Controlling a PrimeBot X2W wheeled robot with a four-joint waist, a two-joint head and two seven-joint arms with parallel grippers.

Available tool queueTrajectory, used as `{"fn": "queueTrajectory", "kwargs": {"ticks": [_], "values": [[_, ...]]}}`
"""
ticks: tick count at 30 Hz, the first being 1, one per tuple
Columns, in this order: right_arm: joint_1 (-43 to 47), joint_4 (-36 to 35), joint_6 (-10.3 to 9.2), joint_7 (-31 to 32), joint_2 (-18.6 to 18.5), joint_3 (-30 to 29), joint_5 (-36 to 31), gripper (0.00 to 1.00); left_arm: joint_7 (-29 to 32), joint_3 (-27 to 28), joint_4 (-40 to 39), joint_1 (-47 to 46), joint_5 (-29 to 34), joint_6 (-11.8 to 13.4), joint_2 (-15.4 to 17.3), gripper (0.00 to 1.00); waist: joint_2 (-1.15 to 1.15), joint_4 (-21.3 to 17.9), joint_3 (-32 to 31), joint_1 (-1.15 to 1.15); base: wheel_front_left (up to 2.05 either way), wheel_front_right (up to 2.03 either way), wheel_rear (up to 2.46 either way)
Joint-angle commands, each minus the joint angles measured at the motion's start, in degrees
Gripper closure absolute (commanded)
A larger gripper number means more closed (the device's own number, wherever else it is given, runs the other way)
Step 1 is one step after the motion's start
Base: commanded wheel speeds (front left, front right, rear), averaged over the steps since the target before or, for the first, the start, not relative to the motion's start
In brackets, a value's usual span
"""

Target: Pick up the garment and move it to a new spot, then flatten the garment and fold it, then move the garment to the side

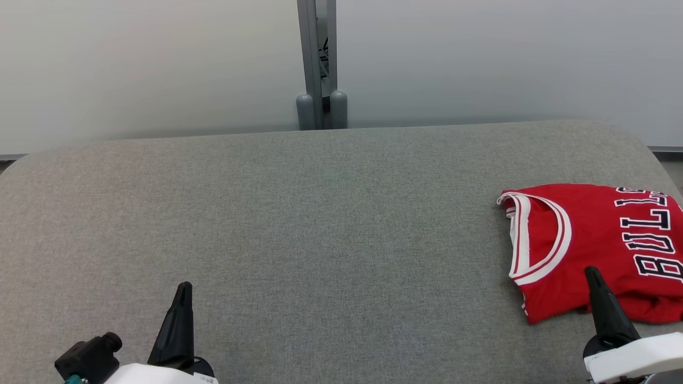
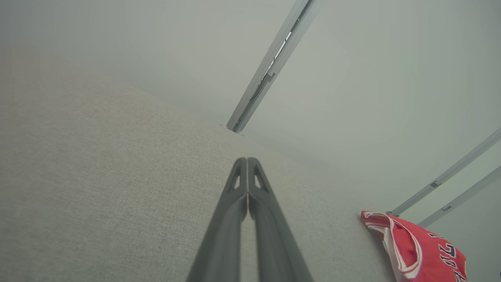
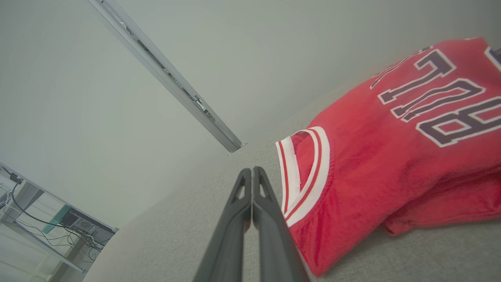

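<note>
**Gripper state.** The left gripper (image 1: 183, 287) (image 2: 247, 160) is fully closed: its two dark fingers meet along their length and nothing sits between them. It stands over bare grey padded surface (image 1: 320, 229) at the near left, well apart from the garment (image 1: 597, 229). The right gripper (image 1: 591, 272) (image 3: 252, 170) is closed in the same way, fingers pressed together and holding nothing. In the head view its tip overlaps the near edge of the garment. In the right wrist view the fingers lie just beside the white-trimmed neckline. Contact with the cloth cannot be determined.

**Garment position.** The garment (image 2: 415, 250) (image 3: 372, 164), a folded red jersey, lies flat at the right of the padded surface, roughly midway between the near and far edges.

**Garment orientation.** The neck opening points left, toward the centre of the surface. The neck-to-hem axis runs left to right, and the right end is cut off by the picture edge. The dark lettering runs from near to far.
</note>
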Motion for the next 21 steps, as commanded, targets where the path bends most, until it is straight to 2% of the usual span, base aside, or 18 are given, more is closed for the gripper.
{"fn": "queueTrajectory", "kwargs": {"ticks": [1, 21], "values": [[-0.7, -0.6, 0.01, 0.6, -0.7, -0.5, 2.8, 1.0, 0.0, 0.7, -1.1, 0.1, -2.3, -0.9, 0.0, 1.0, 0.0, 0.0, 0.0, 0.0, 0.0, 0.0, 0.0], [-0.7, 0.4, 0.01, 5.0, -1.8, -2.4, 18.6, 1.0, 0.0, 2.2, -2.6, 2.0, -15.6, -4.7, -2.3, 1.0, 0.0, 0.3, -0.1, 0.0, 0.0, 0.0, 0.0]]}}
